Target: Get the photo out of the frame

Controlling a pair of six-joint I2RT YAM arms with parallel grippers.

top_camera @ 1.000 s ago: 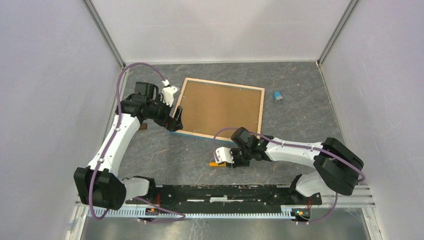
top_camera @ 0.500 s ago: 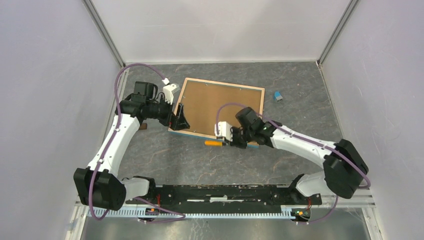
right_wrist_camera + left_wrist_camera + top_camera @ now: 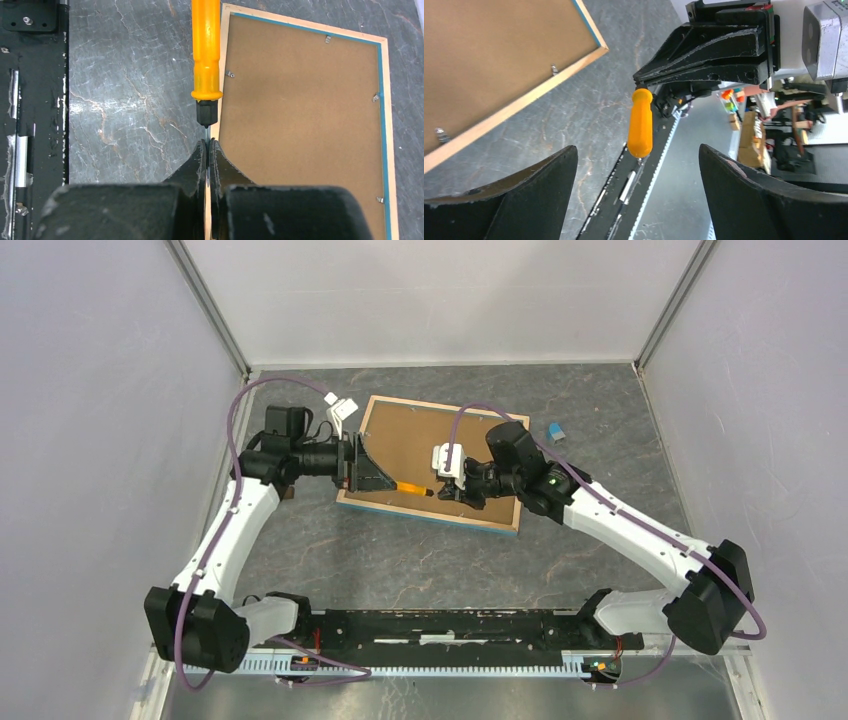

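The frame [image 3: 420, 440] lies face down on the table, brown fibreboard back up with light wood edging, blue border and small tabs; it also shows in the left wrist view [image 3: 489, 65] and the right wrist view [image 3: 300, 115]. The photo is hidden inside it. My right gripper [image 3: 447, 491] is shut on the metal shaft of an orange-handled screwdriver [image 3: 411, 487], held above the frame's near-left part; the handle [image 3: 206, 50] points toward my left gripper. My left gripper [image 3: 366, 468] is open, its fingers either side of the handle's end [image 3: 640, 125], not touching.
A small blue object [image 3: 556, 432] lies on the table right of the frame. A small brown piece [image 3: 287, 492] lies by the left arm. The black base rail [image 3: 450, 625] runs along the near edge. Walls close the left, right and back.
My right gripper carried the screwdriver from the table's near middle up over the frame. My left gripper turned toward it and now faces the handle. The frame has not moved.
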